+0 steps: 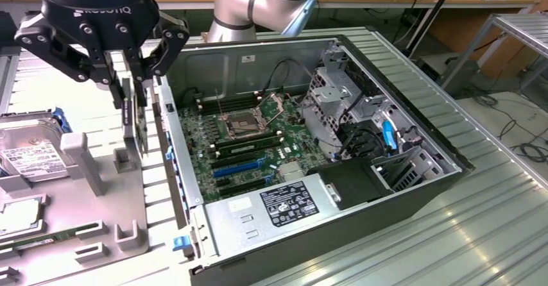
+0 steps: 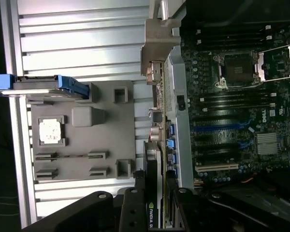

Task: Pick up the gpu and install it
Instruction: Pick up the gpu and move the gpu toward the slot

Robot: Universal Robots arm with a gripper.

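At the exterior view's left, a grey fixture tray (image 1: 94, 190) carries the spare parts: a silver hard drive (image 1: 30, 154) with a white label in its blue-railed cradle, a processor chip (image 1: 17, 217) lying flat in a square recess, and a narrow green memory stick (image 1: 51, 239) along the near edge.

Above the tray's inner posts the gripper (image 1: 137, 90) hangs with its fingers pinching the gpu (image 1: 135, 129), one on each face. The card is held on edge, upright, just beside the outer wall of the open computer case (image 1: 342, 254). Its lower edge has fully cleared the tray's slot.

The next move looks best served by a sideways carry over the case with the card kept plumb, since a tilt could catch it on the case wall close alongside.

Toward the exterior view's right, the case lies open on its side and holds the following:

- a green motherboard (image 1: 248, 138) with a bare processor socket (image 1: 242, 124), its latch frame raised
- blue expansion slots (image 1: 240, 167) with nothing seated in them
- a silver power supply (image 1: 274, 209) at the near end
- a metal drive cage (image 1: 330, 100) beyond, with black cables trailing below it
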